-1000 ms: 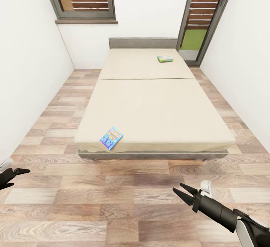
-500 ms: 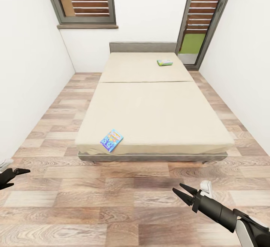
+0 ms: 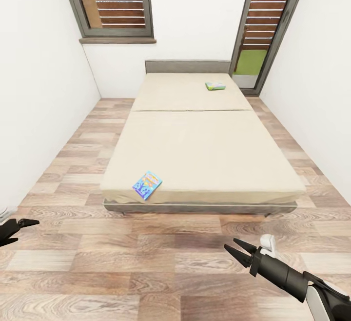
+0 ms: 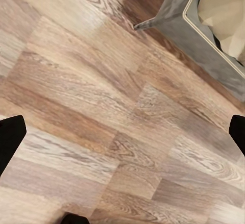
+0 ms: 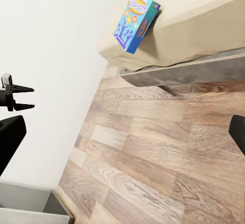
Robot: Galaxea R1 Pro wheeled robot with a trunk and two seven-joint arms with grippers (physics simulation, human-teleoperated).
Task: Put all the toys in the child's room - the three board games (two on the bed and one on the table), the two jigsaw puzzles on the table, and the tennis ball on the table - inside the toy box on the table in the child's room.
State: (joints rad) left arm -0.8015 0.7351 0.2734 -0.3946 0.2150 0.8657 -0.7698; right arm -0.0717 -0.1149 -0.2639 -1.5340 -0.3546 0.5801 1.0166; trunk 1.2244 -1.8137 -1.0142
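Head view looks down a narrow white-walled child's room (image 3: pixel 44 91) with a wood plank floor (image 3: pixel 146 257) and two tall dark-framed windows (image 3: pixel 115 1) in the far wall. A wide bed (image 3: pixel 204 150) with a beige mattress and grey headboard stands in the middle. A mostly blue board game (image 3: pixel 147 185) lies at the near left corner of the mattress; a green-edged board game (image 3: pixel 215 86) lies near the headboard, to the right. Right tool (image 3: pixel 239 251) hangs over the floor, jaws parted and empty. Left tool (image 3: pixel 22 224) sits at the frame's edge, its fingers apart.
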